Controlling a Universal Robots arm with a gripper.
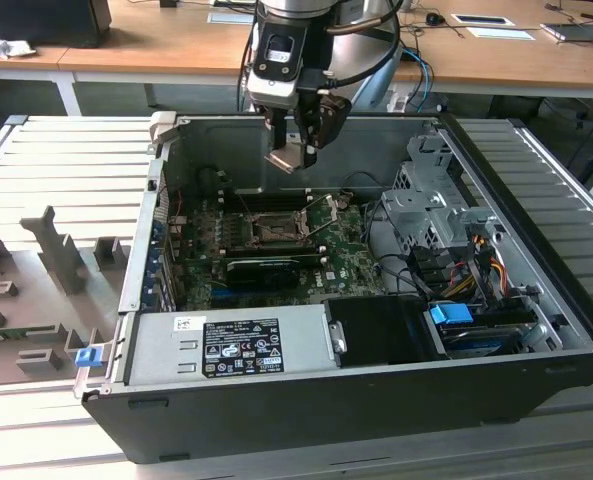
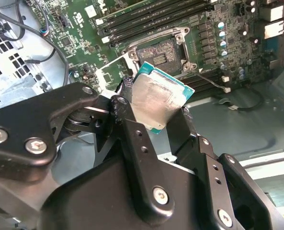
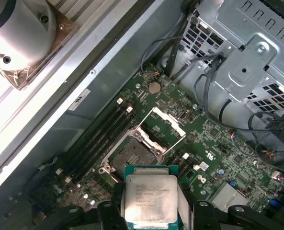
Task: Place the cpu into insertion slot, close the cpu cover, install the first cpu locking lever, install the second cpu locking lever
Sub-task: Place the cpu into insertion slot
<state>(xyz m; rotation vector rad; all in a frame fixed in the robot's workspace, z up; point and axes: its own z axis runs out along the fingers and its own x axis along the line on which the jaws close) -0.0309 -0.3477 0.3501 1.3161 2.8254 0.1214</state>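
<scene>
Silver-topped with a teal-green rim, the small flat square cpu [image 2: 158, 103] is pinched by its opposite edges between the two black fingers of the arm's gripper [image 2: 156, 109], which is closed only to the chip's width. In the exterior view the gripper [image 1: 301, 140] holds the cpu [image 1: 288, 158] in the air above the open black computer case [image 1: 276, 410], well clear of the green motherboard [image 1: 351, 268]. In the first wrist view the dark square insertion slot [image 3: 134, 155] lies bare just beyond the chip, and the thin silver metal cpu cover [image 3: 162, 125] stands swung up on its hinge.

Judging by this, the first step is in hand: the chip is carried but not seated, and cover and levers are not yet closed. Seating it seems to call for squaring the chip's edges to the slot and bringing it down flat, clear of the raised cover.
</scene>
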